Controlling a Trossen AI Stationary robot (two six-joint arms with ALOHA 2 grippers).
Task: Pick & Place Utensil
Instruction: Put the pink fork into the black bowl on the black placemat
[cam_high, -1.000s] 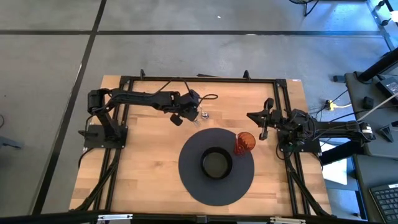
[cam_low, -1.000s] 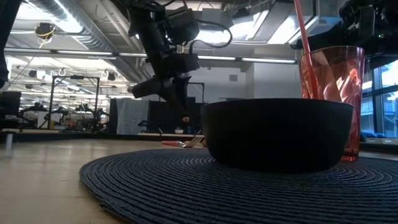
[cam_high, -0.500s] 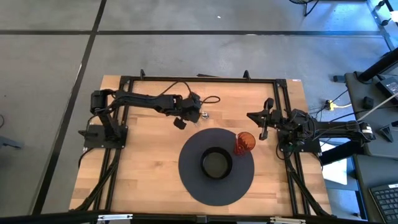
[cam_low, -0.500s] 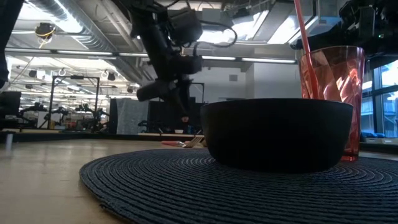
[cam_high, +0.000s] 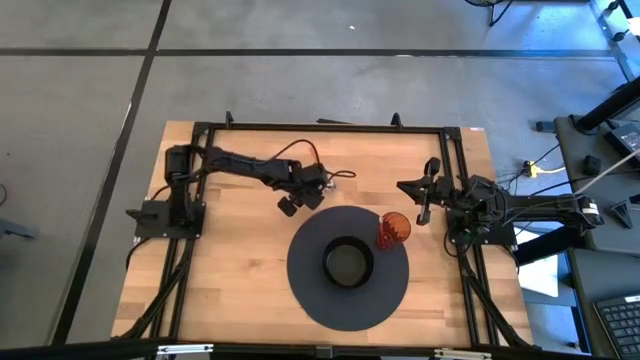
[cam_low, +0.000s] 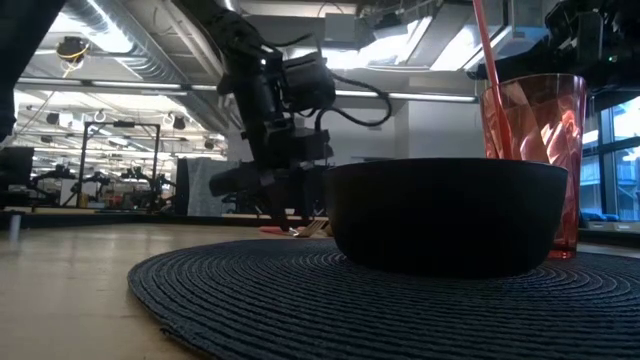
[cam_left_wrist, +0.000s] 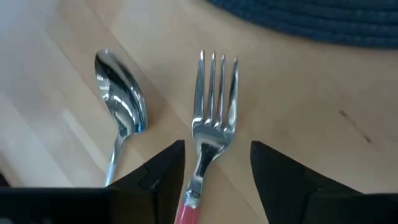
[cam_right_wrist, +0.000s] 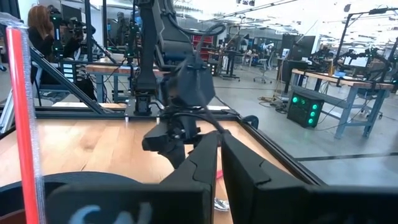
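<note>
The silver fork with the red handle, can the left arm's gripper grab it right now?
Probably yes. The left gripper is open, with its fingers on either side of the silver fork with the red handle, which lies flat on the wooden table. The silver spoon lies apart beside it, outside the fingers.

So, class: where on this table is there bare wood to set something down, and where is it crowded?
Free: the wood left of the round mat, in front of the left arm's base, and the strip between the mat and the table's far edge, right of centre. Crowded: just behind the mat, where the left tool stands open over the fork beside the spoon; also the bowl and cup.
</note>
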